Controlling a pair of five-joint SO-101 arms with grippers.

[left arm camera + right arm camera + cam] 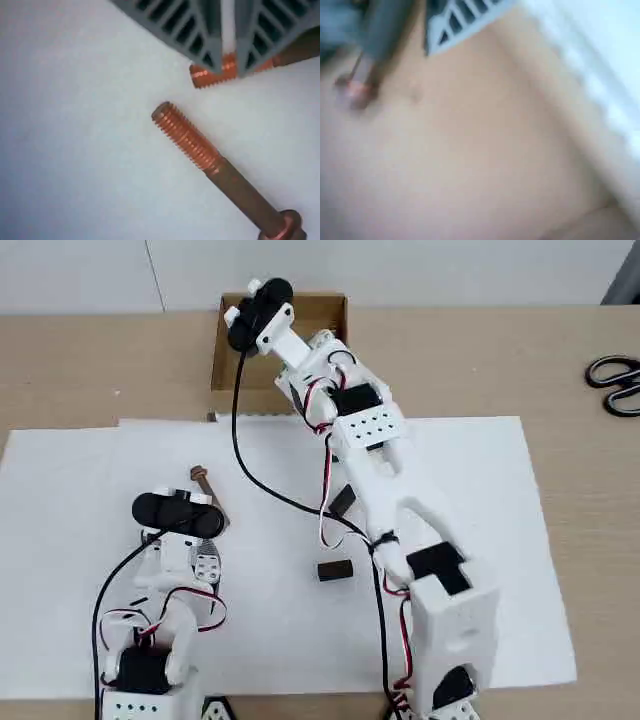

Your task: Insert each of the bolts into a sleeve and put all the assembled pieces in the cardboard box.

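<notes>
A copper bolt lies loose on the white paper, and in the high view it pokes out just beyond my left gripper. That gripper is slightly open, its grey fingertips resting over the threaded end of a second bolt. Two black sleeves lie mid-sheet beside the right arm. My right gripper hangs over the cardboard box, shut on a dark sleeve with a copper bolt end sticking out. Below it is the box floor.
Scissors lie on the bare table at the far right. The right arm stretches diagonally across the sheet from the front edge to the box at the back.
</notes>
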